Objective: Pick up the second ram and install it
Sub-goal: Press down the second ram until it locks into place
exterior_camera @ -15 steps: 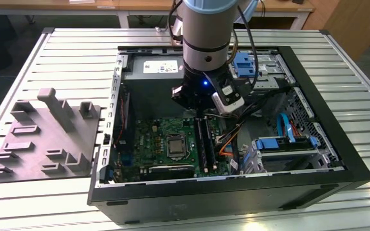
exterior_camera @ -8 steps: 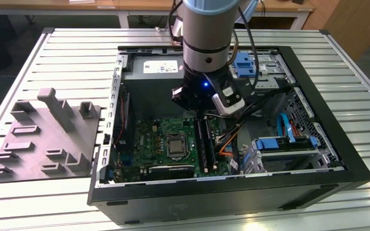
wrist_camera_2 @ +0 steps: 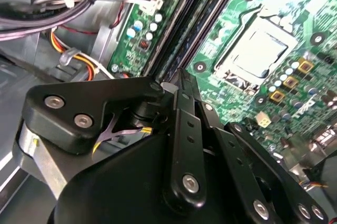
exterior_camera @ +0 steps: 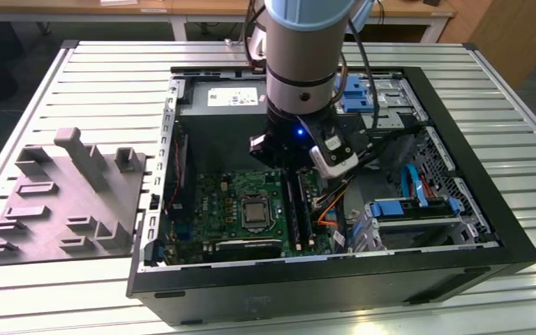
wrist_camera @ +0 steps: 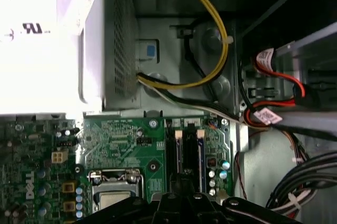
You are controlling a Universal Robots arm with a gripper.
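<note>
Exterior view: tool (exterior_camera: 298,166) hangs low over the motherboard (exterior_camera: 235,206) slot rails (exterior_camera: 296,209), placed for seating; its grip I cannot tell.
Second wrist view: the second ram not made out.
First wrist view: slot rails (wrist_camera: 187,153) lie directly ahead.

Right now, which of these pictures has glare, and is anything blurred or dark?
In the first wrist view the power supply is washed out white by glare. In the second wrist view the gripper looms dark and soft up close, while the motherboard behind is well lit. In the exterior view the case interior lies in shadow under the arm.
</note>
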